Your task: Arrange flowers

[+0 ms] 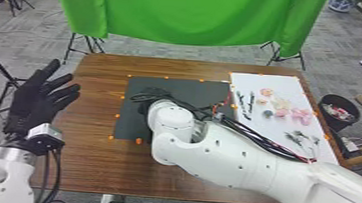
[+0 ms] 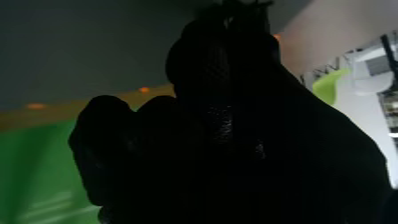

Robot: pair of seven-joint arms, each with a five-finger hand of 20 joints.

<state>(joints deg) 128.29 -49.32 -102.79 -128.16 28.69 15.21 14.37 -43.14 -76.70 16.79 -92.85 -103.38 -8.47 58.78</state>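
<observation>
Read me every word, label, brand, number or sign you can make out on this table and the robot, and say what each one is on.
There are none that I can read.
White sheet under the flowers: no lettering that I can make out.
Dark mat: no lettering that I can make out, just orange marks around its edge.
Right arm's white shell: small dark spots, too small to read as any text.

Here on the white sheet (image 1: 267, 81), pink blooms (image 1: 302, 115) lie bunched beside cream blooms (image 1: 280, 103), peach blooms (image 1: 266, 92) just beyond, slender dark stems (image 1: 250, 102) stretched out to their left, and dark green sprigs (image 1: 301, 138) spread loosely nearer the robot
</observation>
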